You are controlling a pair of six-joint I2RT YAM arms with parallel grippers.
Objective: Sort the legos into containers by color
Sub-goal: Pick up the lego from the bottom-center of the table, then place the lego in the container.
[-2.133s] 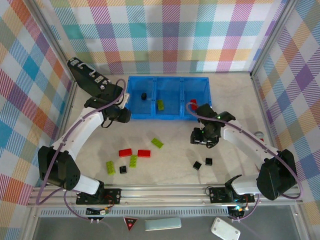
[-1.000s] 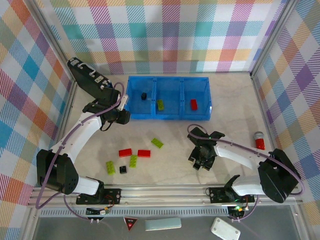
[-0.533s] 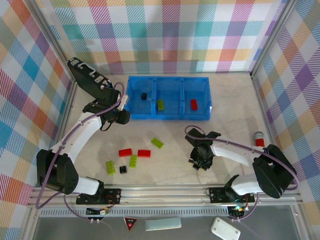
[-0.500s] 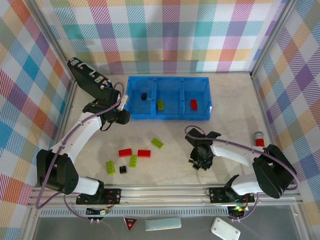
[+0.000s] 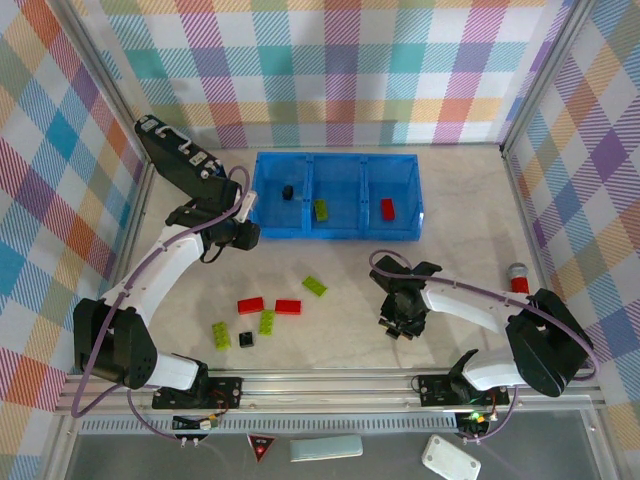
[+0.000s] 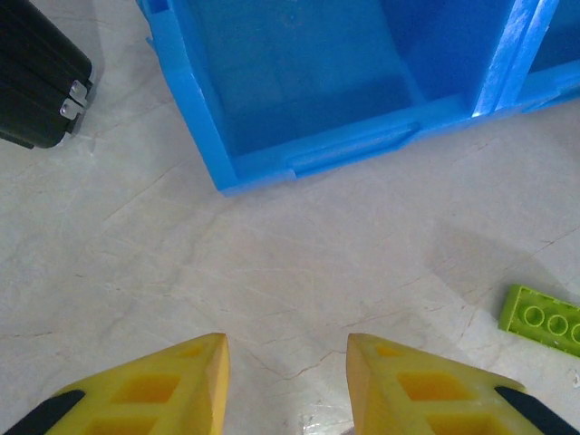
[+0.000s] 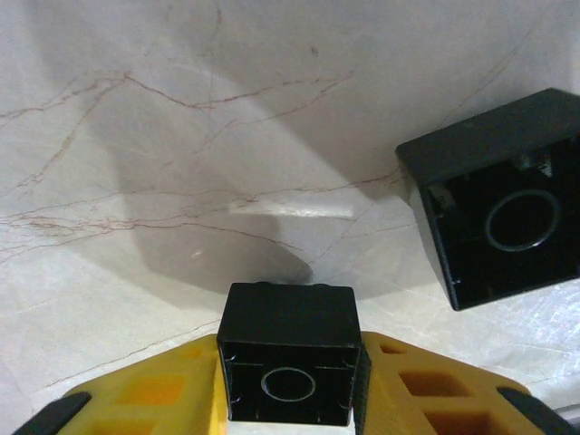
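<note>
The right claw (image 5: 402, 326) is down at the front right of the counter (image 5: 470, 215) and is just closing on a small black square brick (image 7: 288, 349). The right wrist view shows that brick between the two yellow fingers (image 7: 168, 385), its hollow underside facing the camera. A second black brick (image 7: 497, 210) lies just beside it on the counter, apart from the claw, also underside up. With the grip still closing, the pick is not yet complete. What remains after the grip for this brick is a lift and a carry to the blue tray (image 5: 335, 157) at the back, where the left compartment already holds a black brick (image 5: 287, 192).

A second ago the same claw hung over this pair of black bricks with its jaws apart. About two seconds ago it was up at the tray's right compartment, where a red brick (image 5: 387, 208) now lies. The middle compartment holds a green brick (image 5: 322, 209).

The left claw (image 6: 285, 381) has hardly moved in that time. It hovers over bare counter just in front of the tray's left corner, fingers apart and empty, with a black case (image 6: 36, 100) off to one side.

Two red bricks (image 5: 270, 306), three green bricks (image 5: 266, 321) and one more black brick (image 5: 246, 340) are unmoved on the front left of the counter.
</note>
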